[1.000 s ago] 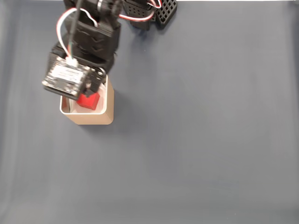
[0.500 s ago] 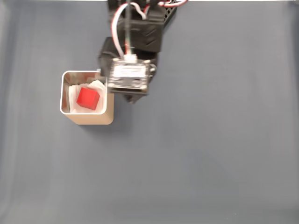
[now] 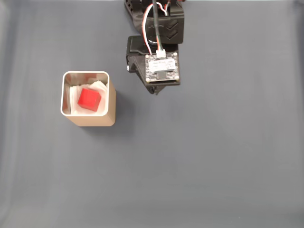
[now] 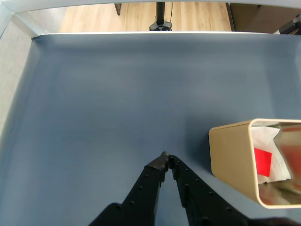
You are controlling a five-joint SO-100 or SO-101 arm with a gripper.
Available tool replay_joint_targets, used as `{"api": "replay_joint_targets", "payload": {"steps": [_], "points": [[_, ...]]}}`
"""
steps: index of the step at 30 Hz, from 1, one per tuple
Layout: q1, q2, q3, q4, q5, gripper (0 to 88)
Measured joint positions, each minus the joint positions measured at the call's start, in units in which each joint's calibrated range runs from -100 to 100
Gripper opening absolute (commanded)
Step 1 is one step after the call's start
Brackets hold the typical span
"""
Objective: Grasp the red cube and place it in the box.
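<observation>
Now that your hand (image 4: pixel 165 157) has swung clear, closed and empty, the red cube (image 3: pixel 89 99) sits inside the box (image 3: pixel 90 120): task done.

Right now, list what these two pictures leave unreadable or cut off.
- Wrist view: the box runs off the right edge; its far side is cut away.
- Wrist view: the red cube shows as a sliver, the rest behind the box's wall.
- Fixed view: the hand sits under the arm's circuit board; only a dark tip peeks out.
- Fixed view: the arm's base is cut by the top edge.
</observation>
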State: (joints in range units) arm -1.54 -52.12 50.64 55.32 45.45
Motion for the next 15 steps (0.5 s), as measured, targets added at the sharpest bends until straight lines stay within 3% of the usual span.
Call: {"api": "replay_joint_targets", "payload": {"steps": [15], "points": [[-0.9, -20.2, 29.3, -5.8, -0.3, 0.2]]}}
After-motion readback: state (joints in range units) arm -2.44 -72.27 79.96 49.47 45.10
